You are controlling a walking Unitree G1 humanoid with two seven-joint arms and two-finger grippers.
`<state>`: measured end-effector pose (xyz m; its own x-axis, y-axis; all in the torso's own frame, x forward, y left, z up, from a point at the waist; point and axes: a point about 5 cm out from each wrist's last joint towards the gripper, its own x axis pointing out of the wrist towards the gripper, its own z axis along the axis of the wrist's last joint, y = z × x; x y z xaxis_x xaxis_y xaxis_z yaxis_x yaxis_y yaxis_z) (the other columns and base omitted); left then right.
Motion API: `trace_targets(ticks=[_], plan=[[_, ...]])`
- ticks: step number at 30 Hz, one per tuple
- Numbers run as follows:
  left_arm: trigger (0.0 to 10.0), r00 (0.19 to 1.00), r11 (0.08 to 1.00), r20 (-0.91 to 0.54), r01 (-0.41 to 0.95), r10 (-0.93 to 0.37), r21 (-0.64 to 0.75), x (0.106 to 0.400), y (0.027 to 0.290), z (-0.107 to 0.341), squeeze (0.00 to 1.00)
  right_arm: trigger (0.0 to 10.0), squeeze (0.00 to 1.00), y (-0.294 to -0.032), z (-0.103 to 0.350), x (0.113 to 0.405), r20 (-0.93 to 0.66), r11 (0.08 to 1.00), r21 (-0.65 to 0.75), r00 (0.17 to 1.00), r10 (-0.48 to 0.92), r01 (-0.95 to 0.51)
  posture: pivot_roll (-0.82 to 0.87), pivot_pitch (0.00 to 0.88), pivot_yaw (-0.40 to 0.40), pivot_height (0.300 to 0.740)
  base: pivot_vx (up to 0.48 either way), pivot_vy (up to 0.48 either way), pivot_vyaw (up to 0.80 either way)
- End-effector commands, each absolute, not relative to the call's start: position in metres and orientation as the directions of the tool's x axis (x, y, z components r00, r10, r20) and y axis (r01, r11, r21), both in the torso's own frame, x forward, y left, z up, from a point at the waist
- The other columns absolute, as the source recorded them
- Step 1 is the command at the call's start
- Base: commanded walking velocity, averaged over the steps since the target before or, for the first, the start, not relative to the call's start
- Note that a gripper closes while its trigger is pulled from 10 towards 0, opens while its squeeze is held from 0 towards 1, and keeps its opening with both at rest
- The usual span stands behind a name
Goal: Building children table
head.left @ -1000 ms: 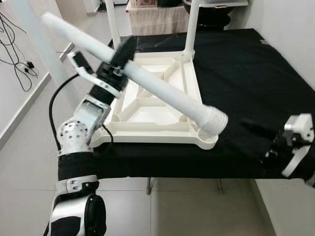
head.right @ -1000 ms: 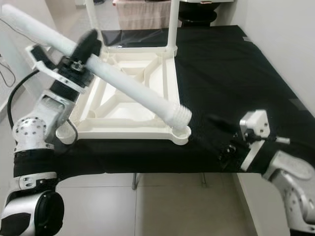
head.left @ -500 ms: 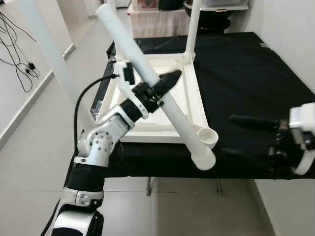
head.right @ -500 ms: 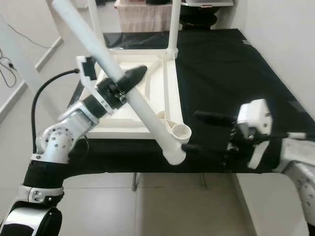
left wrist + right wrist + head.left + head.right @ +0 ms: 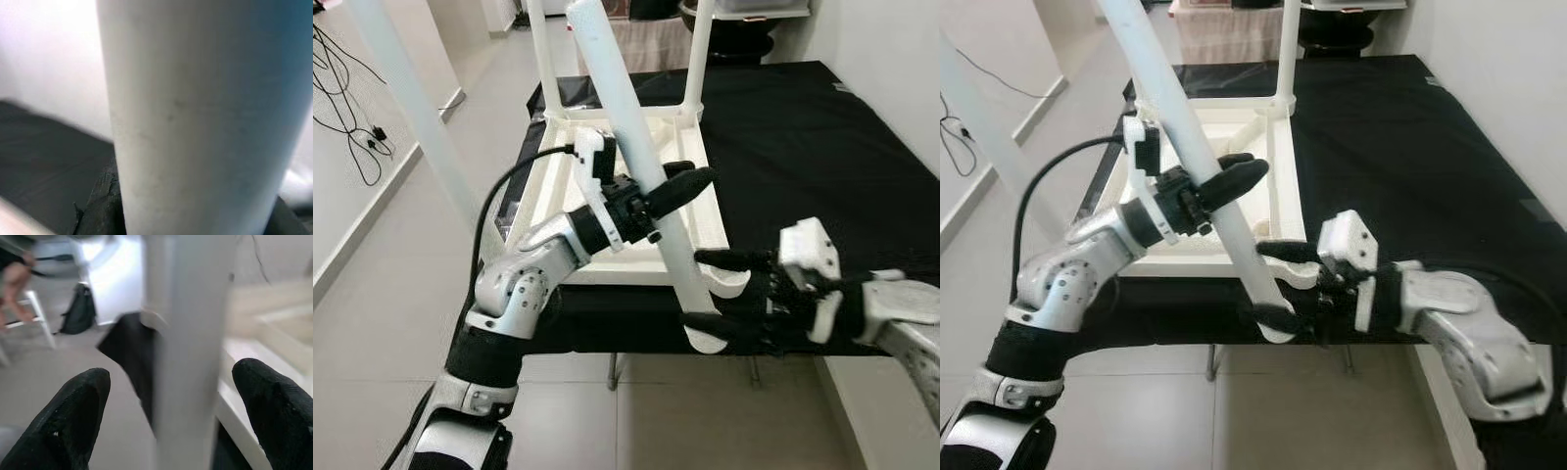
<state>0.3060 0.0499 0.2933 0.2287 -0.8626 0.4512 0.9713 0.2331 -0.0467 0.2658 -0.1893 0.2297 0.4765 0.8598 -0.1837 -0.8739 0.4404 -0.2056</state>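
A white table top (image 5: 703, 172) lies upside down on a black-covered table (image 5: 803, 127). My left gripper (image 5: 664, 199) is shut on a loose white leg (image 5: 634, 147), about halfway along it. The leg stands steeply tilted, with its lower end (image 5: 707, 338) hanging just past the table's front edge, beside the top's empty front-right corner socket (image 5: 732, 281). My right gripper (image 5: 710, 291) is open with one finger on each side of that lower end. In the right wrist view the leg (image 5: 186, 357) runs between the black fingertips (image 5: 78, 416) with a gap on both sides.
Two fitted legs (image 5: 698, 49) rise from the top's far corners. A thick white post (image 5: 411, 108) stands at the left over the tiled floor, with cables (image 5: 352, 127) beyond it. A white wall runs along the right of the black table.
The leg has swung from lying low across the top to nearly upright, its lower end dropping past the front edge. My right gripper moved left to straddle that end.
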Motion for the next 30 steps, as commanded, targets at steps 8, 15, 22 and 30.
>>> trace_targets(ticks=[8,15,22,30], plan=[[0.0,-0.03,0.013,0.454,0.996,-0.89,0.09,0.287,0.044,0.312,0.0,10.0,0.0,-0.157,0.21,0.275,-0.165,0.443,-0.122,0.459,0.873,-0.888,-0.11,0.143,0.042,0.74,0.0,0.0,0.0],[0.0,-0.112,-0.059,0.389,0.988,-0.914,0.145,0.282,0.043,0.311,0.0,10.0,0.0,-0.146,0.212,0.284,-0.095,0.461,-0.078,0.467,0.879,-0.884,-0.11,0.14,0.04,0.74,0.0,0.0,0.0],[0.0,-0.099,-0.039,0.345,0.984,-0.933,0.176,0.289,0.051,0.313,0.0,0.0,0.0,-0.125,0.216,0.288,-0.042,0.42,-0.063,0.423,0.905,-0.905,-0.1,0.134,0.04,0.74,0.0,0.0,0.0],[0.0,-0.107,-0.041,0.344,0.98,-0.933,0.194,0.291,0.052,0.319,0.0,0.0,0.0,-0.115,0.204,0.288,-0.097,0.408,-0.047,0.411,0.906,-0.912,-0.1,0.133,0.042,0.74,0.0,0.0,0.0]])
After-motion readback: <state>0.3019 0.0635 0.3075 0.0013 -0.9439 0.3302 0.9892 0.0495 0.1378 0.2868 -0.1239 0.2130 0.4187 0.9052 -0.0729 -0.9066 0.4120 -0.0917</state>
